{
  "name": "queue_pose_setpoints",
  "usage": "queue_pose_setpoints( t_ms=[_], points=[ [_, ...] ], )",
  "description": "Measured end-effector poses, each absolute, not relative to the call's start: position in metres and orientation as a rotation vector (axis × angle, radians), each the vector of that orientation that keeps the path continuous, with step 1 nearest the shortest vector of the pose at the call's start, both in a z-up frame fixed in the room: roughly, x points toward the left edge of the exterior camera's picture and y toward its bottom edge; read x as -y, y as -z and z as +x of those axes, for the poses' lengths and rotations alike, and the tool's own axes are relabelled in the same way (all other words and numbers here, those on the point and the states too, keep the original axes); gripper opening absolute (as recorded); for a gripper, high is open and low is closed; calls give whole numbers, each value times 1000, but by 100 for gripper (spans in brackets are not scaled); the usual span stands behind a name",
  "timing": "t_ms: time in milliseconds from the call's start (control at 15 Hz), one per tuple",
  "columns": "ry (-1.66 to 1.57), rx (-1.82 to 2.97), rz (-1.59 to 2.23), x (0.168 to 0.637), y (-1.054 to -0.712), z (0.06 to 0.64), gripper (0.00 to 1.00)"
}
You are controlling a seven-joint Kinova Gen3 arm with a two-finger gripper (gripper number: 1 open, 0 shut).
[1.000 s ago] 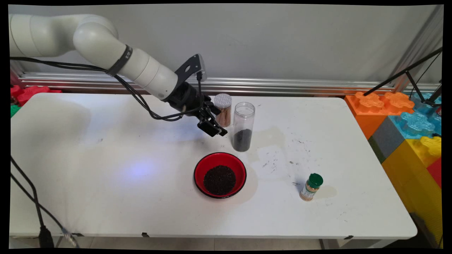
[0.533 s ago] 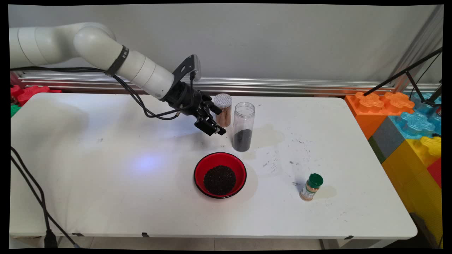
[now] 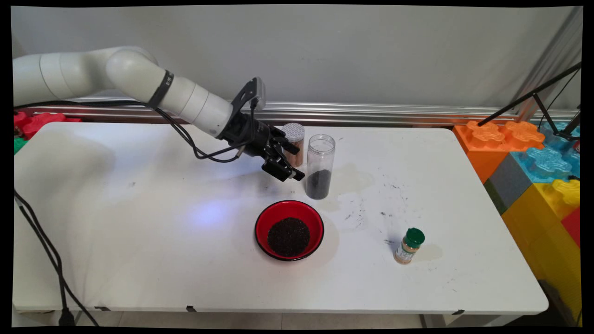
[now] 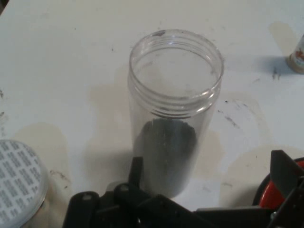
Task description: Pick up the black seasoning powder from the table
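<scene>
1. Near the counter's middle, toward the back, a clear jar [image 3: 319, 166] [image 4: 173, 109] stands upright with no lid, its bottom part filled with dark grains.
2. Just left of the jar the claw [image 3: 293, 162] [image 4: 209, 190] hangs spread wide and grasping nothing; in the hand view one finger [image 4: 136, 172] rises beside the jar's lower left and the other finger [image 4: 285, 173] stands well clear on its right.
3. Behind the claw, beside the jar, a smaller jar [image 3: 293, 144] with a patterned white lid [image 4: 19, 178] holds something brown.
4. Toward the near side from the clear jar sits a red bowl [image 3: 289, 230] with a mound of the same dark grains; its rim [image 4: 266, 190] shows in the hand view's lower right corner.
5. Farther right on the white counter [image 3: 139, 232], a small spice bottle [image 3: 409, 246] with a green cap stands alone, apart from the rest.
6. Dark specks and faint stains mark the counter between the clear jar and the spice bottle.
7. Beyond the counter's right end, big toy blocks [image 3: 533, 157] in orange, blue and yellow are stacked.
</scene>
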State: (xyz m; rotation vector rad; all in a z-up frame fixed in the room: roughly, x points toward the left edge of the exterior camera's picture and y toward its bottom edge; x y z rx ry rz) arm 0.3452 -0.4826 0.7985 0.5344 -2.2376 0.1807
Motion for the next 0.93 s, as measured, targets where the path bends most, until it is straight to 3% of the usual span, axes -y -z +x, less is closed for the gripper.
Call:
queue_pose_setpoints(
  t_ms=[933],
  points=[
    [-197,2130,578,499,-775,321,100]
  ],
)
